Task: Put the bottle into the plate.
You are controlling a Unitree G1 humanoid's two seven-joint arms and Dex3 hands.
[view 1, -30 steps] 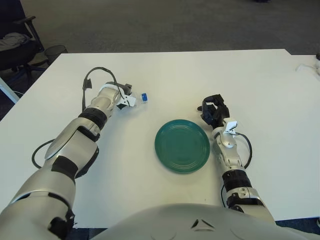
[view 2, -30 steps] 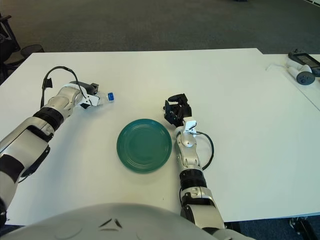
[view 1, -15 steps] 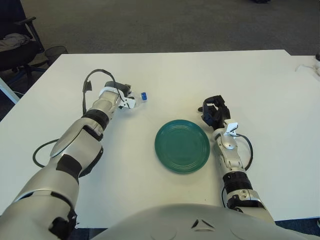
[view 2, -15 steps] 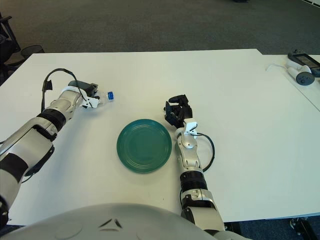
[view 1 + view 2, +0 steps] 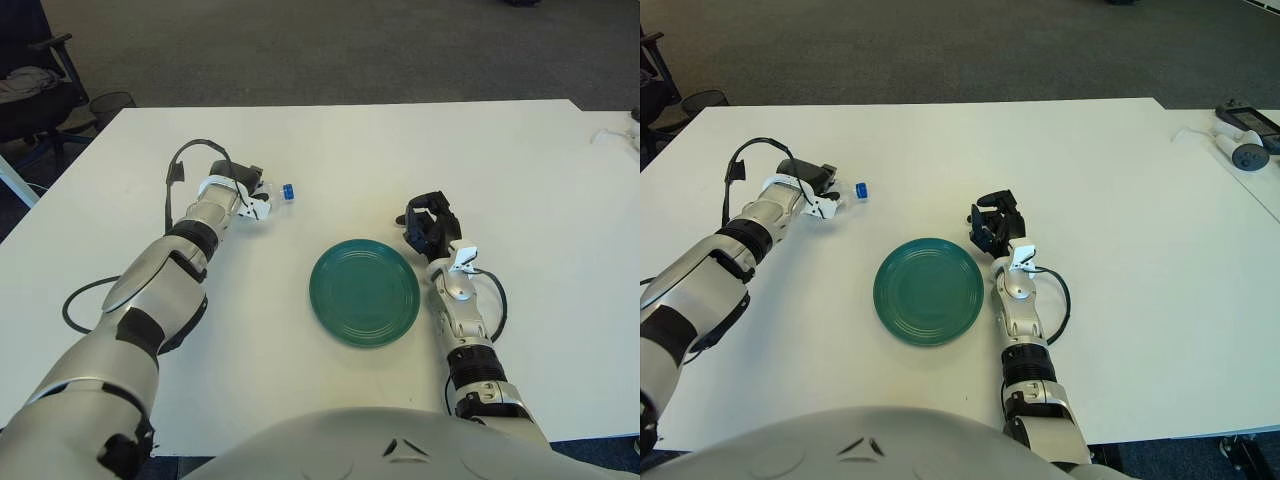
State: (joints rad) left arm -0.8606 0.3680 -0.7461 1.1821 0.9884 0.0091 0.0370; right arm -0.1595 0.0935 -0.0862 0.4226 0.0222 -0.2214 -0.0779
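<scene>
Up-left of the green plate (image 5: 365,292), the left hand (image 5: 245,196) sits low over the white table (image 5: 520,170), arm stretched forward. Its fingers are closed around a small clear bottle (image 5: 272,193); only the blue cap end shows, sticking out of the hand toward the plate. Bottle lies roughly sideways, not upright. Cannot tell whether it touches the table or is held just off it. Bottle is well apart from the plate, up and to the left of its rim.

A black cable (image 5: 185,160) loops off the left wrist, on the side away from the plate.

Right hand (image 5: 428,222) shows just beside the plate's upper right rim, dark fingers curled in, nothing in them. Its forearm runs down along the plate's right edge, near but not on it, with a black cable loop at the wrist.

Plate lies flat near table centre, nothing on it.

Far right of the plate, at the table's edge, a grey handheld controller (image 5: 1248,152) with a white cord. Beyond the table's left corner, a dark office chair (image 5: 30,85) on the grey carpet.
</scene>
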